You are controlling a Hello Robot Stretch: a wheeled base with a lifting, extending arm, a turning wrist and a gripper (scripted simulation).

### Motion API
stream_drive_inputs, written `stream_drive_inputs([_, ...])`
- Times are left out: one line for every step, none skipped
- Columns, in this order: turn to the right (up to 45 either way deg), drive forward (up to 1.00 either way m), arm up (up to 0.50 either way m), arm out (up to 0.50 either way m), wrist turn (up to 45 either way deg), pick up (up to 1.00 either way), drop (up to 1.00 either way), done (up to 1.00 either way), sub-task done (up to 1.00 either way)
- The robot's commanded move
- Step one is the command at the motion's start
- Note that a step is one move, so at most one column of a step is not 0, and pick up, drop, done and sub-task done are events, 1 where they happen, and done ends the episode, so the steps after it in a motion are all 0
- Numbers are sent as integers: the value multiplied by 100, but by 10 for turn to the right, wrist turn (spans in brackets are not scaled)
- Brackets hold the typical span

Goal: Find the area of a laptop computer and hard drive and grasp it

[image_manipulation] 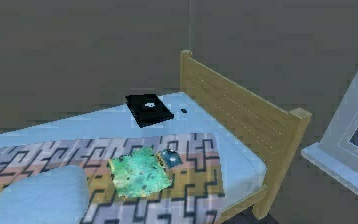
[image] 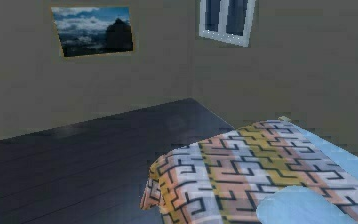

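Fingers: their state cannot be told from these views.
Laptop: a flat black rectangular laptop computer (image_manipulation: 149,108), lid down with a small pale mark at its middle, lies on the bed's bare sheet in the arm side view. It is farther up the picture than the quilt and near the wooden end board.
Beside it: a small dark blob (image_manipulation: 184,110) lies on the sheet just right of the laptop, between it and the end board and apart from both. It is too small to tell whether this is the hard drive.
Bed: a light wooden bed frame (image_manipulation: 249,118) with a slatted end board carries a pale blue sheet (image_manipulation: 87,128).
Quilt: a maze-patterned quilt in orange, white and black (image_manipulation: 47,160) covers the near part of the bed.
On the quilt: a crumpled green-and-yellow cloth (image_manipulation: 139,172) lies there, with a small rounded blue-grey thing (image_manipulation: 172,158) at its right edge — whether they touch I cannot tell.
Pillow: a pale blue soft pillow (image_manipulation: 37,195) lies at the arm side view's lower left.
Window: a white-framed window (image_manipulation: 349,125) stands at the arm side view's right, beyond the end board.
Forward view: the quilt's corner hangs over a dark plank floor (image: 77,150). On the grey walls hang a framed landscape picture (image: 92,30) and another white window frame (image: 227,18).
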Motion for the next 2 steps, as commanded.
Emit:
stream_drive_inputs([0,0,16,0,0,0,0,0,0])
stream_drive_inputs([0,0,0,36,0,0,0,0,0])
